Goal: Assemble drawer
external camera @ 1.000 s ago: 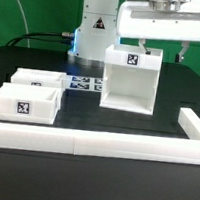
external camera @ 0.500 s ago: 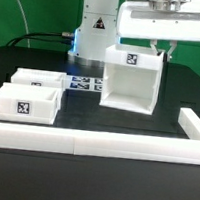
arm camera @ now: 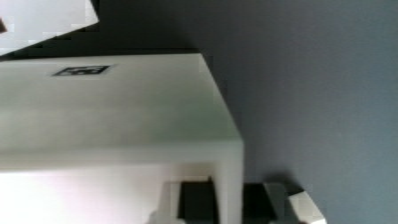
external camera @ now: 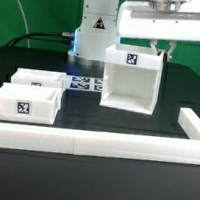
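The tall boxy housing (external camera: 130, 83) of the drawer stands upright on the black surface (external camera: 129, 182), toward the exterior view's right, its open face turned to the camera and a black-and-white tag (external camera: 133, 60) on its top panel. The pincer (external camera: 165, 53) hangs straight down over the housing's upper edge on the exterior view's right and straddles that side wall. In the wrist view the pincer (arm camera: 231, 200) has its two dark fingers (arm camera: 196, 200) on either face of the thin white wall, seemingly pressed against it with no gap showing, so it is clamped on the housing (arm camera: 107, 120). The same view shows a tag on the housing's back wall and the dark surface (arm camera: 320, 80) beside the housing. Well apart from it, on the exterior view's left, the two small open-top trays sit side by side on the surface, untouched: the nearer tray (external camera: 25, 108) has its tag facing the camera, and the farther tray (external camera: 38, 81) lies just behind it. The marker board (external camera: 86, 84) lies flat between the trays and the housing. A long low white bar (external camera: 93, 144) runs across the front of the surface and turns a corner up the exterior view's right side. The arm's white base (external camera: 96, 27) stands behind the marker board
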`<state>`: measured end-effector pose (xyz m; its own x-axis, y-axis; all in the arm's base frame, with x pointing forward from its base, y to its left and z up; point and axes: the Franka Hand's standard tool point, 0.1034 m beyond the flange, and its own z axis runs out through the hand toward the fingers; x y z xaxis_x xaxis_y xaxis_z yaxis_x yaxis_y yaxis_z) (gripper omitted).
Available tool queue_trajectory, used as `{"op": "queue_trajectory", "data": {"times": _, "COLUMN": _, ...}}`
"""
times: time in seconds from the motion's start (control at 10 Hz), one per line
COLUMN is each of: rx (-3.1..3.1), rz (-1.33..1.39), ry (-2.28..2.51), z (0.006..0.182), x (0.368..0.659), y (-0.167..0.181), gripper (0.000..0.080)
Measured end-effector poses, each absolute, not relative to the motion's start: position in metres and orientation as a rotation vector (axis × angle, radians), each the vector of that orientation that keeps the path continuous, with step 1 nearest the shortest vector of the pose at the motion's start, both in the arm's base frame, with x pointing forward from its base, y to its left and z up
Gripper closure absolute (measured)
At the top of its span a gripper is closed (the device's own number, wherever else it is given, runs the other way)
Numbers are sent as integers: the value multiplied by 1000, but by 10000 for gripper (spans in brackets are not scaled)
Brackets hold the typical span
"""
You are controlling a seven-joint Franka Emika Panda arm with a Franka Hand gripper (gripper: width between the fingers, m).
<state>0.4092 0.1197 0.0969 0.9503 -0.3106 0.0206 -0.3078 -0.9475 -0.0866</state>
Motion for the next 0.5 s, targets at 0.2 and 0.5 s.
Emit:
{"op": "queue_trajectory", "data": {"times": 0.2, "rx": -3021, "rz": -55, "ry": 473, "z": 97, "x": 410, "y": 119, "gripper": 761}}
{"op": "queue_trajectory", "data": {"times": 0.5, "rx": -3034, "rz": -66, "ry": 211, "z": 99, "x": 455, "y": 115, "gripper": 761}}
